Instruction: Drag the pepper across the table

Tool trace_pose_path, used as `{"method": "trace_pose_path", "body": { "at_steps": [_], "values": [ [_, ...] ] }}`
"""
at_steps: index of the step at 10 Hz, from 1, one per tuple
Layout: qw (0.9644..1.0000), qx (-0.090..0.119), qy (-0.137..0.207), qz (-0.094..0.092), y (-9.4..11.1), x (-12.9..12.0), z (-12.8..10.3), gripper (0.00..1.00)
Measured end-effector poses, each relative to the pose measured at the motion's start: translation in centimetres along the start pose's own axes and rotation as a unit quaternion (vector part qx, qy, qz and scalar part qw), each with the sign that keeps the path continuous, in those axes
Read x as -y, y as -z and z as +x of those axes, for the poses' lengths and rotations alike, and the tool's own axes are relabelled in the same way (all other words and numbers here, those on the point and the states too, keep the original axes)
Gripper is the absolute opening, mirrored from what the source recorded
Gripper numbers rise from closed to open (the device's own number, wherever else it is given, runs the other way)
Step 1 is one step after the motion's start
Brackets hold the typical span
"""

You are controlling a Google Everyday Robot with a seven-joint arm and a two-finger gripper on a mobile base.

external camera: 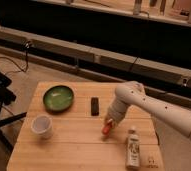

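The pepper (106, 129) is a small red-orange chili held a little above the light wooden table (74, 150), right of centre. My gripper (109, 122) hangs from the white arm that reaches in from the right. It is closed on the pepper's upper end, with the pepper's lower tip sticking out below it toward the front.
A green plate (58, 97) lies at the back left. A white cup (41, 126) stands at the left front. A black rectangular bar (94, 105) lies behind the pepper. A white bottle (133, 147) lies at the right front, close to the pepper.
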Motion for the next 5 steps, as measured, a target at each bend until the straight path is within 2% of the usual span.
{"method": "trace_pose_path", "body": {
  "at_steps": [2,3,5],
  "values": [
    [0.9999,0.0,-0.01,0.005,0.6,1.1,1.1,0.0],
    [0.9999,0.001,-0.014,0.006,0.7,0.6,1.5,0.0],
    [0.9996,0.001,-0.025,0.012,1.5,-2.0,3.0,0.0]
  ]
}}
